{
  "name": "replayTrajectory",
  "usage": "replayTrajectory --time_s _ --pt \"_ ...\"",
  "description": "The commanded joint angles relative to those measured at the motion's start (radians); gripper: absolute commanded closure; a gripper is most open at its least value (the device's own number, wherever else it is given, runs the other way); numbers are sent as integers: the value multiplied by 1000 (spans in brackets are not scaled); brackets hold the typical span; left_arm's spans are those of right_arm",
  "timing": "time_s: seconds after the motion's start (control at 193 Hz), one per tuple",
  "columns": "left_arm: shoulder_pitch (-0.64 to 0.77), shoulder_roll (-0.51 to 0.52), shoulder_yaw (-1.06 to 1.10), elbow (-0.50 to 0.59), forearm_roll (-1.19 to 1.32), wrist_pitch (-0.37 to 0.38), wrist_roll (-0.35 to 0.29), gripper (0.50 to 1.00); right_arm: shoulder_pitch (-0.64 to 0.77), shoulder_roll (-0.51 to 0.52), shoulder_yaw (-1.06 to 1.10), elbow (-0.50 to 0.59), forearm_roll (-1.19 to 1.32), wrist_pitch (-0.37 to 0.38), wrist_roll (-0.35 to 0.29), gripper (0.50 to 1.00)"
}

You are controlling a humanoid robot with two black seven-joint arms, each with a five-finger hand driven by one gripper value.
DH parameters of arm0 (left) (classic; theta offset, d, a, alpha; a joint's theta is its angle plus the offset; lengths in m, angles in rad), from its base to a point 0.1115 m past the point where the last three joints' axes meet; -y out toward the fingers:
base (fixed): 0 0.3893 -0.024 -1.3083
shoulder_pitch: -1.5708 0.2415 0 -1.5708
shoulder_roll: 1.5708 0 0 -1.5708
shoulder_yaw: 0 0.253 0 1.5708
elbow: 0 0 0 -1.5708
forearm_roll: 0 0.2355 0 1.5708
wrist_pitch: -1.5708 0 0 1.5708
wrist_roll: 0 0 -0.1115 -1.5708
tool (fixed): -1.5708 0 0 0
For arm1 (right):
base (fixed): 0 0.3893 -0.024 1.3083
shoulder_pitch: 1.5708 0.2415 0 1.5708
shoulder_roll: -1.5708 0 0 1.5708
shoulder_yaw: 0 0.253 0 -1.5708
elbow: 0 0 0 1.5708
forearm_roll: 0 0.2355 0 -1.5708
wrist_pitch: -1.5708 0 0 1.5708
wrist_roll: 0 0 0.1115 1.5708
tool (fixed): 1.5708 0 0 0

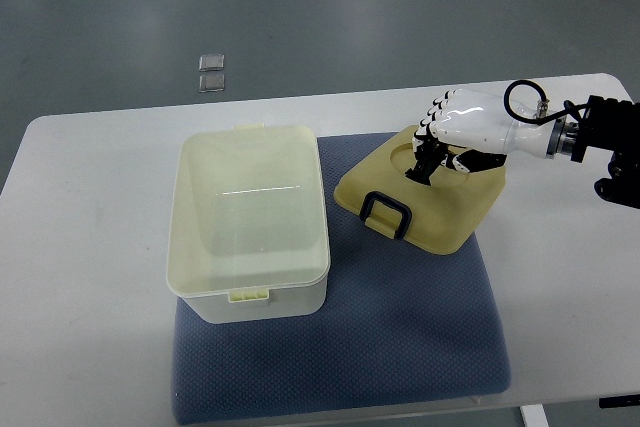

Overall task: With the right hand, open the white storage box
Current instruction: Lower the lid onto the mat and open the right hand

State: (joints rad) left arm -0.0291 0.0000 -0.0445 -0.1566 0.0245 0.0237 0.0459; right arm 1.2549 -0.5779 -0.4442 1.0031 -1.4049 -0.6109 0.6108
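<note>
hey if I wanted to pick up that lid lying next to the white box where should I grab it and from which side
Probably by the black handle on the lid, coming from above: it faces up, clear of the right hand gripping the lid at its middle, and its loop leaves room for fingers.

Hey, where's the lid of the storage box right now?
In the top view the lid lies off the storage box, just to its right on the blue mat, tilted, with the right hand at its middle.

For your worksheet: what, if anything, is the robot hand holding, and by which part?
The right robot hand grips the lid, already off the white storage box, at its middle, away from the black handle.
</note>
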Motion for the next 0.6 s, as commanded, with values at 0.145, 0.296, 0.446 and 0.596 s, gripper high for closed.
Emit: replayTrajectory --time_s 0.145,0.296,0.446,0.596 --pt "0 0 0 0 0 -1 0 500 -5 46 -1 0 -55 0 0 1000" --pt "0 0 0 0 0 1 0 500 -12 73 -1 0 -66 0 0 1000" --pt "0 0 0 0 0 1 0 500 -26 78 -4 -1 -88 0 0 801" --pt "0 0 0 0 0 1 0 500 -29 75 -2 -11 -95 0 0 713"
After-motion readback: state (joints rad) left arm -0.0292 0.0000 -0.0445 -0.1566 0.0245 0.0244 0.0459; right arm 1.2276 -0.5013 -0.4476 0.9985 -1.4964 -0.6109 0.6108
